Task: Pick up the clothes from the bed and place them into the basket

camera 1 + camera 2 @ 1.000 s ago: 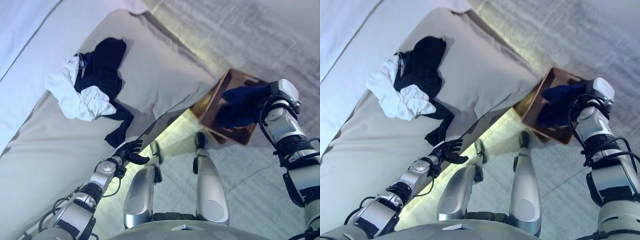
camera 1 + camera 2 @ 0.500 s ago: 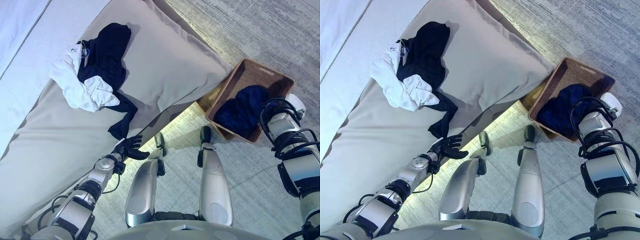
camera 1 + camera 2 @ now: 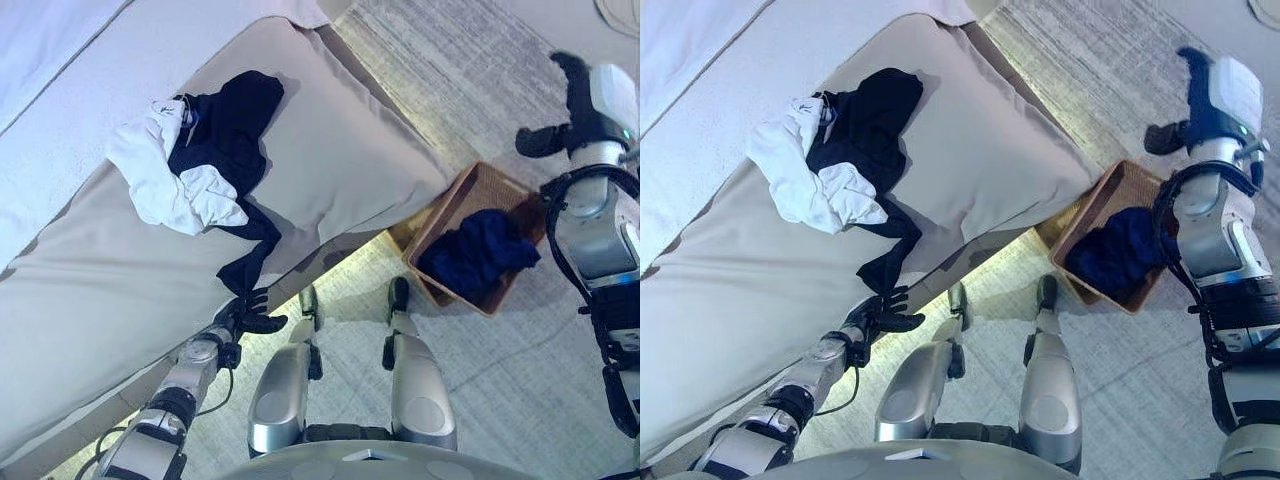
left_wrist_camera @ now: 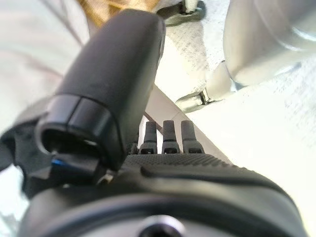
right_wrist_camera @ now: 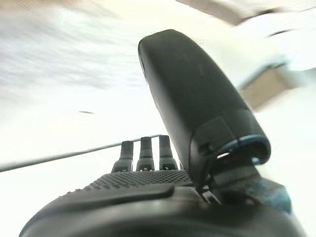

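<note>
Navy clothing [image 3: 478, 256] lies in the wicker basket [image 3: 452, 213] beside the bed [image 3: 330, 150]; black and white clothes [image 3: 205, 160] remain on the bed. Right hand [image 3: 572, 105] is raised above the basket, fingers extended and empty. Left hand [image 3: 247, 312] rests at the bed edge, fingers relaxed, holding nothing.

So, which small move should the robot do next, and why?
Probably move the open right hand to the clothes on the bed: one dark blue garment already lies in the brown wicker basket, and the open right hand is raised, empty.
</note>
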You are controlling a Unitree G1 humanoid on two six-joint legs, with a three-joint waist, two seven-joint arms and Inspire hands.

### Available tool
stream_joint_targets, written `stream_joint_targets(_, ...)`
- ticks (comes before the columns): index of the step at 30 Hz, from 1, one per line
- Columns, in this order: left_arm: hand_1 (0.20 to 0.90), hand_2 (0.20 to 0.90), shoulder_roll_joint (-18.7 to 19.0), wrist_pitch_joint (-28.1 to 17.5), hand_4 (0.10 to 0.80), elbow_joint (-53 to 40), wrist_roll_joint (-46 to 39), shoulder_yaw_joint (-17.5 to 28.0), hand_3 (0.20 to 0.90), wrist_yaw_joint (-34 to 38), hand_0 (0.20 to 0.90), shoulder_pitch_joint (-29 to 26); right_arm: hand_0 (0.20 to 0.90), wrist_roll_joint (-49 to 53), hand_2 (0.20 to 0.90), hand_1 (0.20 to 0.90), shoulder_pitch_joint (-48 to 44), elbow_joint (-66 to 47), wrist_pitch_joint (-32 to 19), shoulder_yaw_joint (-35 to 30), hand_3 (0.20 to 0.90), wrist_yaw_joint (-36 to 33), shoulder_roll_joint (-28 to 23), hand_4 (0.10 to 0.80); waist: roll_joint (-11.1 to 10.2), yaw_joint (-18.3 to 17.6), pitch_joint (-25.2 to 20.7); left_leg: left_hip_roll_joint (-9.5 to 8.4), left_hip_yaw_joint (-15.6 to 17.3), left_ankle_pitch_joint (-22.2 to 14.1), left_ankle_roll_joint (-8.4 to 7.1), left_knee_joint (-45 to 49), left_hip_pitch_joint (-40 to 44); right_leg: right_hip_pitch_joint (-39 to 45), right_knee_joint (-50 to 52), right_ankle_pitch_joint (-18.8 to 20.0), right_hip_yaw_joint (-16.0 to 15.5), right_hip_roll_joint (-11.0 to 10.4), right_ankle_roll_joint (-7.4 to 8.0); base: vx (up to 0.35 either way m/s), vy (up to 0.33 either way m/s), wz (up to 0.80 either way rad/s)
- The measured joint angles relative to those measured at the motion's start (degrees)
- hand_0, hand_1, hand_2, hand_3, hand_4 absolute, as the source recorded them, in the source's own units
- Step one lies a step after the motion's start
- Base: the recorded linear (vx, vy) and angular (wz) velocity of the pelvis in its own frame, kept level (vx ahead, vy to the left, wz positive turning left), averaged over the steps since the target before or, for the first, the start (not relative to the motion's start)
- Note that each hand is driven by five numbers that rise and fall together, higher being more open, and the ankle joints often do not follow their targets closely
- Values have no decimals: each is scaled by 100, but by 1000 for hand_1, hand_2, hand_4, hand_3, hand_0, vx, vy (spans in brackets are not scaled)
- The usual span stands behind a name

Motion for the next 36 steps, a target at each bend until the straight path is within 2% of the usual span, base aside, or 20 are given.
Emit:
stream_joint_targets(3, 900, 900, -3, 4, 800, 80, 44, -5, 900, -13, 900, 31, 900, -161, 900, 900, -83, 147, -311, 385, 900, 345, 32, 800, -231, 288, -154, -26, -282, -4, -9, 73, 14, 276, -122, -4, -271, -19, 5, 133, 182, 51)
stream_joint_targets(7, 900, 900, 27, 11, 800, 481, 147, -4, 900, -83, 900, 76, 900, -582, 900, 900, -642, 1338, -554, 1259, 900, 481, 651, 800, -518, 937, -323, -109, -651, -194, -136, 369, 88, 807, -276, -74, -726, -70, 75, 132, 97, 55)
stream_joint_targets(10, 900, 900, 209, 35, 800, 627, 165, -3, 900, -89, 900, 117, 900, -968, 900, 900, -1041, 1953, -803, 1743, 900, 368, 951, 800, -699, 1405, -439, -179, -933, -223, -143, 497, -73, 901, -321, -123, -1020, -97, 97, 25, 57, 57)
stream_joint_targets(14, 900, 900, 486, 131, 800, 713, 154, 5, 900, -146, 900, 177, 900, -1297, 900, 900, -1813, 2717, -835, 2179, 900, -104, 1352, 800, -792, 1930, -493, -320, -1334, -284, -159, 809, -445, 914, -320, -164, -1428, -158, 144, 18, 8, 58)
stream_joint_targets(18, 900, 900, 684, 124, 800, 751, 147, 116, 900, -185, 900, 229, 900, -1330, 900, 900, -2427, 3194, -739, 2389, 900, -367, 1624, 800, -870, 2438, -531, -425, -1577, -432, -186, 1116, -825, 826, -268, -217, -1656, -205, 171, -4, 9, 42)
stream_joint_targets(22, 900, 900, 739, 115, 800, 750, 43, 120, 900, -290, 900, 220, 900, -1270, 900, 900, -2896, 3946, -445, 2627, 900, -407, 1855, 800, -933, 2764, -542, -549, -1850, -458, -184, 1357, -1179, 711, -125, -275, -1952, -275, 237, -7, 9, 43)
stream_joint_targets(26, 900, 900, 741, -14, 800, 747, -12, 120, 900, -398, 900, 224, 900, -1087, 900, 900, -3054, 4799, -177, 2664, 900, -378, 2190, 800, -1113, 3056, -545, -630, -2022, -486, -163, 1472, -1538, 501, -98, -314, -2137, -293, 249, -6, 24, 30)
stream_joint_targets(33, 900, 900, 678, -265, 800, 696, -18, 121, 900, -516, 900, 217, 900, -1062, 900, 900, -3098, 5594, -10, 2820, 900, 150, 2552, 800, -1123, 3305, -544, -717, -2190, -487, -165, 1589, -1887, 275, 81, -386, -2350, -353, 341, 15, 4, 16)
stream_joint_targets(36, 900, 900, 667, -318, 800, 609, -101, 118, 900, -545, 900, 201, 900, -1064, 900, 900, -3114, 5838, 28, 2820, 900, 322, 2590, 800, -1117, 3353, -525, -757, -2345, -485, -168, 1631, -2037, 162, 246, -491, -2472, -374, 332, 11, -16, 24)
